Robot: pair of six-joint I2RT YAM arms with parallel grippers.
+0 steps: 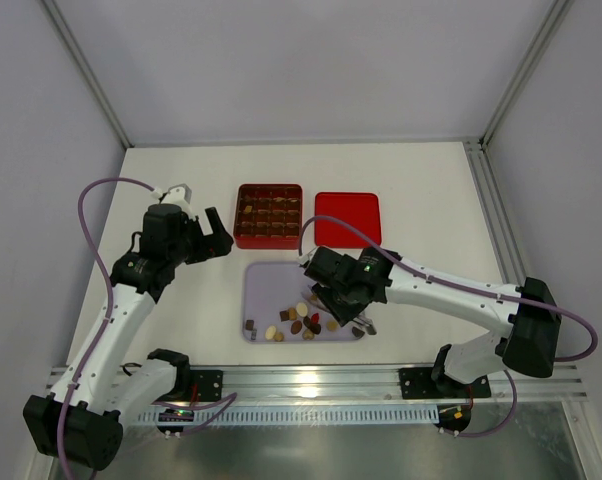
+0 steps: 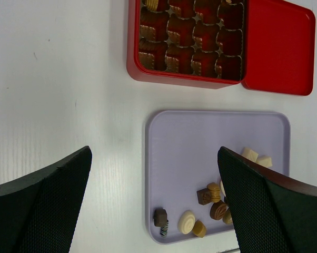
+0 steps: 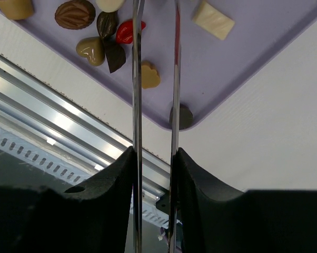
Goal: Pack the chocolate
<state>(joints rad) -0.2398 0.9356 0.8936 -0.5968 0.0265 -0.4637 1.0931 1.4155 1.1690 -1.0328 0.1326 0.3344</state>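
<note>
Right wrist view: chocolate (image 3: 74,15) is scattered on the lilac tray (image 3: 243,63) toward 12 o'clock. Right claw (image 3: 155,10) blades are narrowly parted, tips unseen, so any grip cannot be told. One piece should be straddled squarely before closing.

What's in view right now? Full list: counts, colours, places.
chocolate: about a dozen, dark brown, tan, cream, one red; loose at the near end of the tray
tray: 1, pale lilac; mid-table
box: 1, red, gridded compartments; behind the tray
lid: 1, red; right of the box
table: 1, white
rail: 1, aluminium; near table edge
left fingers: 2, black; wide open, empty, left of the box
right fingers: 2, black with thin metal blades; apart, a tan piece visible between, over the tray's near right corner
</note>
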